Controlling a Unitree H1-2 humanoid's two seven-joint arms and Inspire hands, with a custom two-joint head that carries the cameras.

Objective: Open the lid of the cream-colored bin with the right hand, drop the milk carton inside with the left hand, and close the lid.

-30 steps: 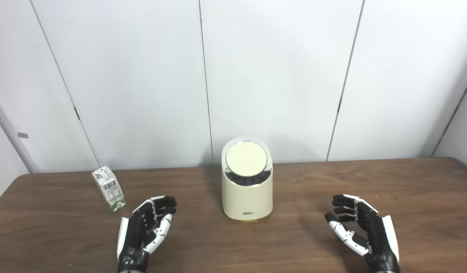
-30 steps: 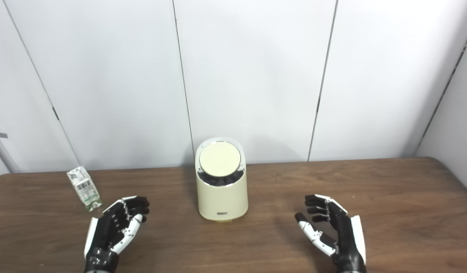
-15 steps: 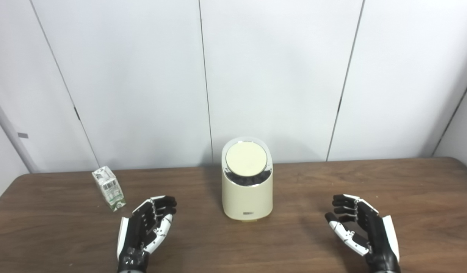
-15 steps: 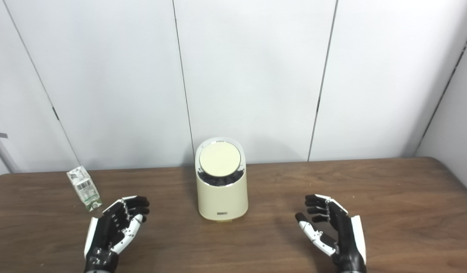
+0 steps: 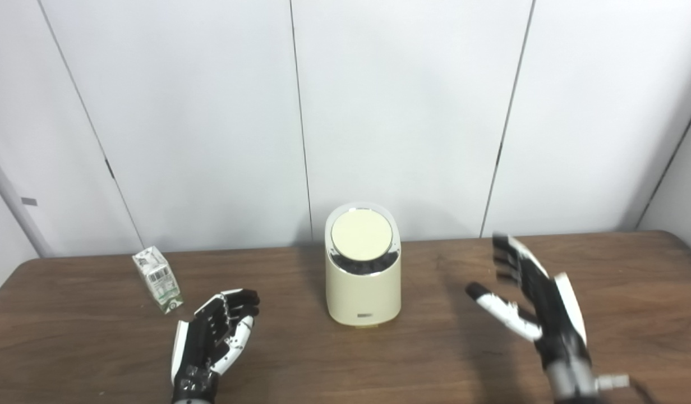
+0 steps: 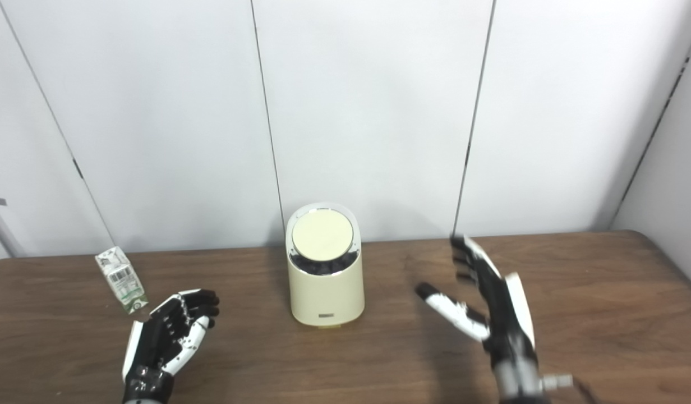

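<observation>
Right hand (image 5: 539, 300) raised above the worktop (image 5: 87, 359), to the right of the bin (image 5: 363, 286) and clear of it, fingers spread wide and stretched up, thumb out toward the bin, palm turned leftward, holding nothing, edges blurred. Wrist and a bit of cable in view at the bottom edge

Left hand (image 5: 213, 339) low over the worktop at front left, palm turned inward, fingers loosely curled but apart, empty, near the carton (image 5: 157, 279) without touching it

Bin upright near the middle of the worktop, toward the wall (image 5: 401, 112), cream body with a small label low on the front. Lid (image 5: 362, 242) round and cream, set in a shiny ring, slanted to face the cameras, closed; dark band just under the lid's front edge

Carton standing on the worktop at far left, leaning slightly, white with green print and a barcode face, well apart from the bin and just beyond the left hand

Worktop dark wood grain; wall of pale panels with thin dark seams
</observation>
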